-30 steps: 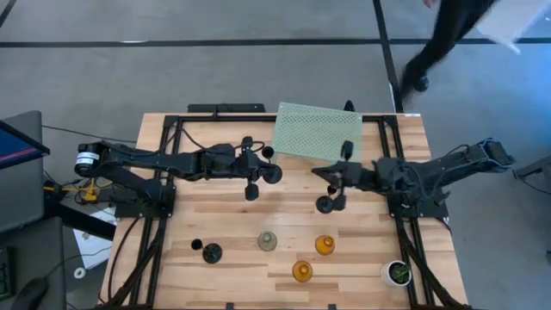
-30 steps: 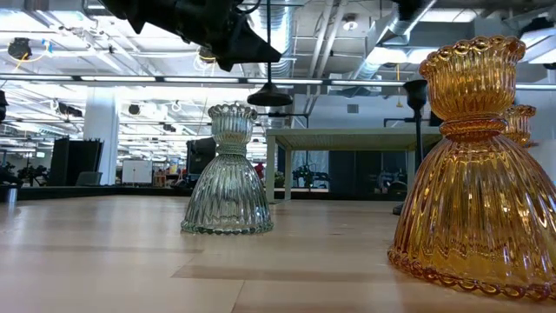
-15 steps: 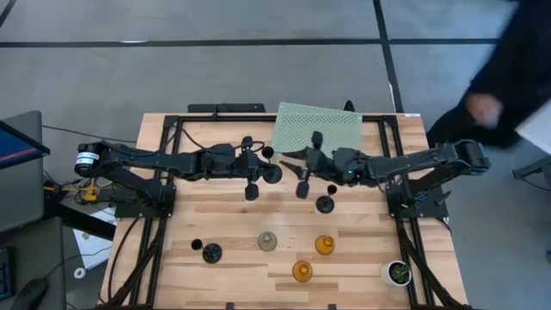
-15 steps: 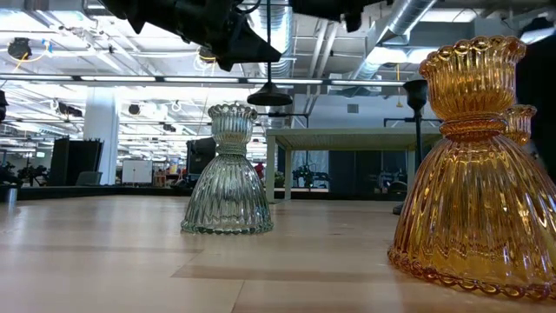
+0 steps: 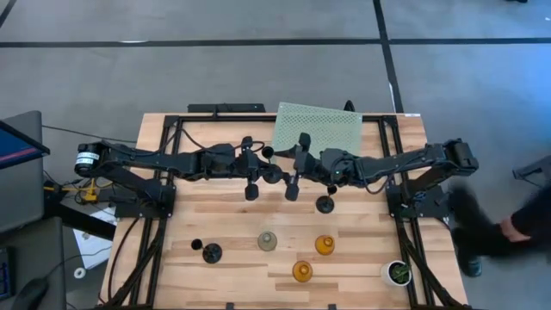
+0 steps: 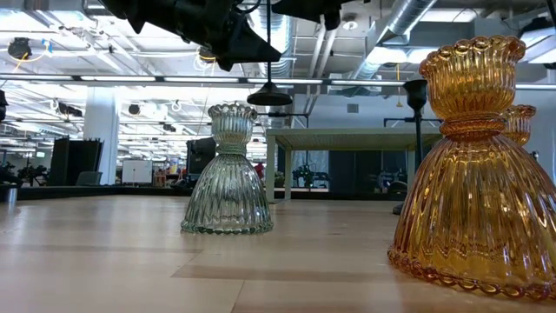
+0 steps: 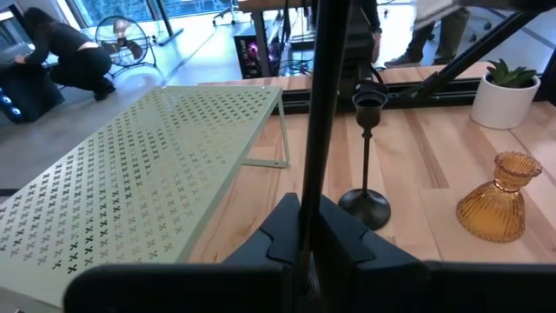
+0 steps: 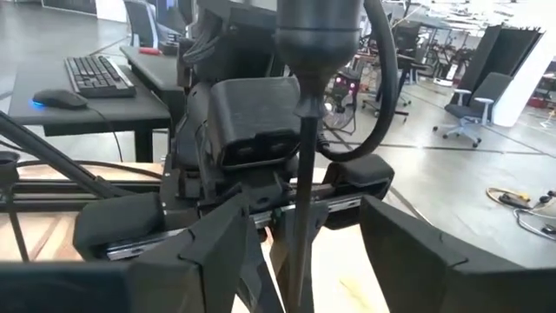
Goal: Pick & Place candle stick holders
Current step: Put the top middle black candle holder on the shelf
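Your left gripper (image 5: 258, 175) is squeezing a thin black metal candlestick (image 7: 323, 113) – your right gripper (image 5: 297, 169), at its 3 o'clock, is spreading wide around it.

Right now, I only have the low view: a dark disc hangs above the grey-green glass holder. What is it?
Observer: It is the round base of a black candle stick holder. The left pincer is shut on its thin stem and holds it upright in the air.
Operator: Is the other arm busy?
Observer: Yes. The right pincer is open, with one finger on either side of that same stem, facing the left pincer.
Operator: Is there anything on the table I can't see?
Observer: A small white pot with a green plant stands near the corner of the table on the right arm's side.
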Tool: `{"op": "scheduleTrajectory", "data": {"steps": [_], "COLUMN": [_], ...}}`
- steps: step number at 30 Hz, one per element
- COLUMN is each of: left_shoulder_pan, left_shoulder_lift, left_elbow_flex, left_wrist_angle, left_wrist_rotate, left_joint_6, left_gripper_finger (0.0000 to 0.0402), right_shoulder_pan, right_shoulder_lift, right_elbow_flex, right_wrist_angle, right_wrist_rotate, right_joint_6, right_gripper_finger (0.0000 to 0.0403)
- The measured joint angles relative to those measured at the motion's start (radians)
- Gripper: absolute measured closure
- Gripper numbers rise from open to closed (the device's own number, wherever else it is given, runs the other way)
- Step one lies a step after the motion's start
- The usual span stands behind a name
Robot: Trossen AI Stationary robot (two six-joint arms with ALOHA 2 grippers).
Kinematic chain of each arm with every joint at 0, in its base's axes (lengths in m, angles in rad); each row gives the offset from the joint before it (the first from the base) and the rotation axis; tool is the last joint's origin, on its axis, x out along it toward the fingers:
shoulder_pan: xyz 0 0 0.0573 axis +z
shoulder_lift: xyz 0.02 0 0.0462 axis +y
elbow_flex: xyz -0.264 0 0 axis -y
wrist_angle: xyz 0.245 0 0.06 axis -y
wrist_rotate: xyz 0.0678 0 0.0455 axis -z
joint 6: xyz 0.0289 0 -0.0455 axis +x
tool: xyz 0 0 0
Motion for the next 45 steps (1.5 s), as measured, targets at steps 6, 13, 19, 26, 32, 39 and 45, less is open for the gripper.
{"op": "scheduleTrajectory", "data": {"steps": [6, 13, 19, 26, 32, 39, 45], "left_shoulder_pan": [0.0, 0.0, -0.001, 0.0, 0.0, 0.0, 0.0], "left_shoulder_lift": [0.0, 0.0, 0.011, 0.056, 0.051, 0.048, 0.048], "left_elbow_flex": [0.0, 0.0, 0.0, 0.0, 0.0, 0.0, 0.0], "left_wrist_angle": [0.002, 0.026, 0.077, 0.118, 0.115, 0.117, 0.118], "left_wrist_rotate": [0.0, 0.008, 0.103, 0.108, 0.108, 0.083, 0.049], "left_joint_6": [0.0, 0.0, 0.0, -0.001, -0.001, 0.0, 0.0], "left_gripper_finger": [0.0386, 0.0386, 0.0386, 0.0386, 0.0386, 0.0378, 0.0352], "right_shoulder_pan": [-0.006, -0.013, -0.013, -0.013, -0.013, -0.013, -0.013], "right_shoulder_lift": [0.0, 0.0, 0.0, 0.0, 0.0, 0.0, -0.001], "right_elbow_flex": [0.0, 0.0, -0.001, -0.002, -0.002, -0.002, -0.002], "right_wrist_angle": [0.029, 0.036, 0.037, 0.037, 0.036, 0.036, 0.031], "right_wrist_rotate": [-0.071, -0.08, -0.107, -0.109, -0.108, -0.105, -0.078], "right_joint_6": [0.0, -0.001, -0.001, -0.001, -0.001, -0.012, -0.034], "right_gripper_finger": [0.0249, 0.0294, 0.03, 0.0301, 0.0325, 0.0394, 0.0396]}}
